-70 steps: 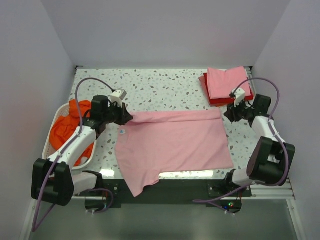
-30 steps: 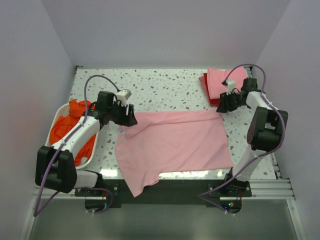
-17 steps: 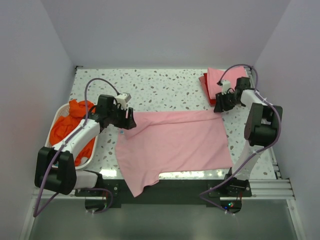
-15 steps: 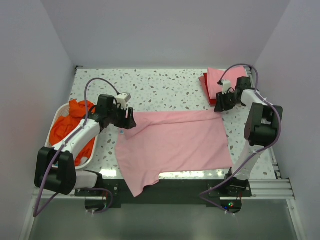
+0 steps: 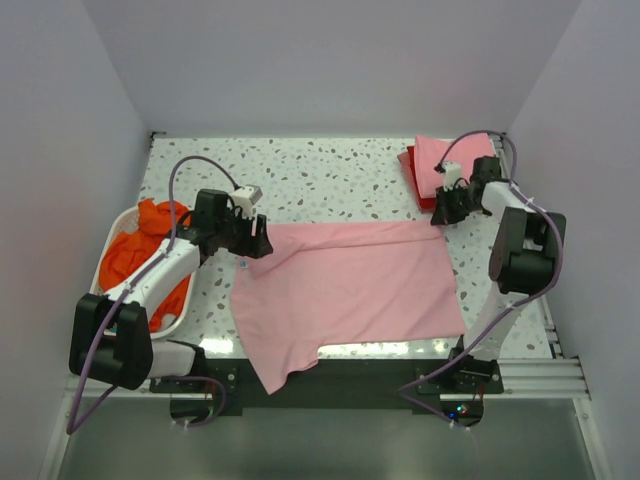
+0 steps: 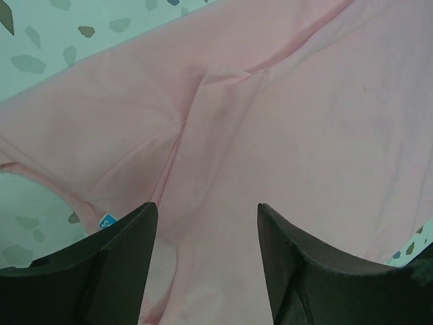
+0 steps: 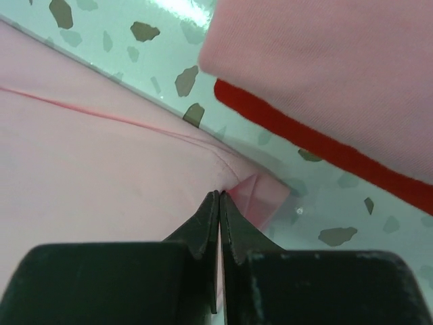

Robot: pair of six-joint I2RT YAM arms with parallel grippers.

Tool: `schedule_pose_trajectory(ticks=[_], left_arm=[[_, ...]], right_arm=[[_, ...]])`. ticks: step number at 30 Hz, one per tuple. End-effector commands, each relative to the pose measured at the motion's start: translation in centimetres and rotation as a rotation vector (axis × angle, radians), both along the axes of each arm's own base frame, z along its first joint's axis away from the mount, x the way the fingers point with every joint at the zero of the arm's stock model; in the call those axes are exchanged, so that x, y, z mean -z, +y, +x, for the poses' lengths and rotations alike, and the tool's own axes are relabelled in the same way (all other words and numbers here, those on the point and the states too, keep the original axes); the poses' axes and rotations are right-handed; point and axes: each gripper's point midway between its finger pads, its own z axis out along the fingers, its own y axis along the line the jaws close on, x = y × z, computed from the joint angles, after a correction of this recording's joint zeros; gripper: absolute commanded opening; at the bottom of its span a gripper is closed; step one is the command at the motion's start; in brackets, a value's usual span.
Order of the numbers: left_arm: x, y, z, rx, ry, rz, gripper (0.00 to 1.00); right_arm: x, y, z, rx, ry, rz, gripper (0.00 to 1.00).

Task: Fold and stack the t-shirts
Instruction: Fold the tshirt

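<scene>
Right gripper (image 7: 220, 195) is closed on a far corner of the light pink t-shirt (image 5: 350, 285); left gripper (image 6: 204, 211) is held open over its neck end.

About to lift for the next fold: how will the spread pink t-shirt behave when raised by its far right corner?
Likely floppy: the spread pink t-shirt puckers where the right end effector pinches its corner, so it should drape. Probably light, since the thin cloth lies flat. One near part overhangs the table edge and may drag.
</scene>
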Motion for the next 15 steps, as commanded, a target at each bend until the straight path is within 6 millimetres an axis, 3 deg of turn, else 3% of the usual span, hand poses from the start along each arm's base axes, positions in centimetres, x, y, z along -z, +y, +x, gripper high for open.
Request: schedule_pose_trajectory(ticks=[1, 8, 15], left_arm=[[-1.0, -0.4, 0.5, 0.031, -0.069, -0.006, 0.66], [-1.1, -0.4, 0.5, 0.034, -0.073, -0.01, 0.66], [-1.1, -0.6, 0.4, 0.039, -0.074, -0.015, 0.66]], right_arm=[[-3.2, 0.3, -0.3, -0.03, -0.098, 0.016, 0.0], [-3.7, 0.7, -3.0, -0.089, -0.116, 0.016, 0.0], [-2.0, 0.7, -5.8, -0.153, -0.072, -0.019, 0.0]])
